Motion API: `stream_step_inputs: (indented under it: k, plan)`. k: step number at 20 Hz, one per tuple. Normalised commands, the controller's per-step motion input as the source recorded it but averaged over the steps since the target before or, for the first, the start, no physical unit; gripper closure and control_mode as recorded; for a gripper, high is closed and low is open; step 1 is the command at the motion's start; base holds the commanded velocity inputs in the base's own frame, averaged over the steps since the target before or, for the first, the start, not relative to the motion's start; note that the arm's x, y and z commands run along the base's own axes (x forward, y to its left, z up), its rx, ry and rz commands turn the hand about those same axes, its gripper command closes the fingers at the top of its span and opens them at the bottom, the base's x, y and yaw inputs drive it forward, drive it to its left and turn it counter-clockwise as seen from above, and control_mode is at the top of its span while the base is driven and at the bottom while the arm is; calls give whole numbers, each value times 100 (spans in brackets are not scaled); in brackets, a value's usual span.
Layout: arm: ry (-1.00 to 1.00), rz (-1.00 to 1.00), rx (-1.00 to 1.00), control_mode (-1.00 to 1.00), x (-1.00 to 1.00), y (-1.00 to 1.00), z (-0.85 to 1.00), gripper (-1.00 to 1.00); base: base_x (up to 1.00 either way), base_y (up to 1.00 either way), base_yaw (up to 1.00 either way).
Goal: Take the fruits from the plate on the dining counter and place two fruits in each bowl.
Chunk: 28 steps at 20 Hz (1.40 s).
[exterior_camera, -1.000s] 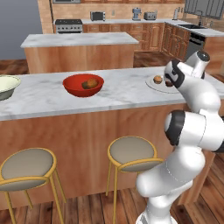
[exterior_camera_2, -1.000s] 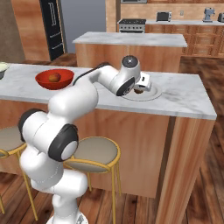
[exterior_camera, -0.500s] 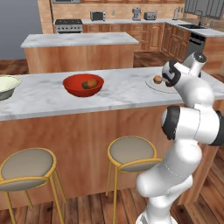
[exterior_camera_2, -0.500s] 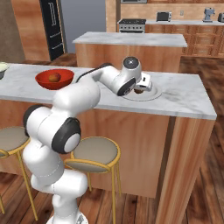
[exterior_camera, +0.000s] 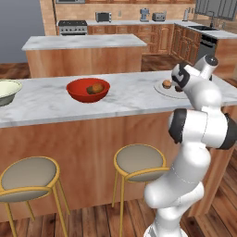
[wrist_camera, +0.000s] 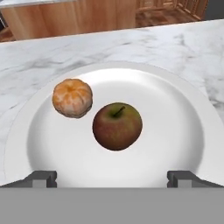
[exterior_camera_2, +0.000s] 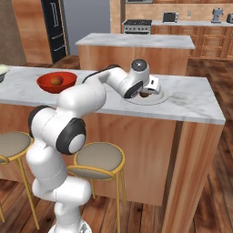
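On the pale plate (wrist_camera: 175,131) lie two fruits: an orange-tan peeled one (wrist_camera: 72,97) and a red-brown apple (wrist_camera: 117,126). My gripper (wrist_camera: 114,179) hangs open just above the plate's near rim, fingertips (wrist_camera: 41,178) wide apart and the apple between and ahead of them. The plate (exterior_camera: 162,91) sits near the right end of the dining counter (exterior_camera: 125,99), with my gripper (exterior_camera: 176,82) over it. A red bowl (exterior_camera: 88,90) left of it holds two brownish fruits (exterior_camera: 96,88). The cream bowl (exterior_camera: 7,90) stands at the far left. The right base view shows my gripper (exterior_camera_2: 146,92) above the plate (exterior_camera_2: 157,98).
Two round stools (exterior_camera: 139,159) (exterior_camera: 28,175) stand under the counter's front edge. A shorter marble-topped island (exterior_camera: 83,42) runs behind the counter. The counter's right end (exterior_camera_2: 214,113) lies close beyond the plate.
The hand has shifted slightly over the plate. Its jaws stay open and the fruits have not moved.
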Motion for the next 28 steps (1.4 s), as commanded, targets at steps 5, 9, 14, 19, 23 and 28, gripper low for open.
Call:
stream_step_inputs:
  k: [5,9,14,19,23,28]
  plan:
    - [0,0,0,-100,16,0,-21,-100,0,0,0]
    - [0,0,0,-100,29,0,-10,-100,0,0,0]
    - [0,0,0,-100,41,0,0,-100,0,0,0]
    - [0,0,0,-100,30,-5,0,-100,0,0,0]
    - [0,0,0,-100,7,-7,-6,-100,0,0,0]
    - [5,0,0,-100,0,-1,-25,-100,0,0,0]
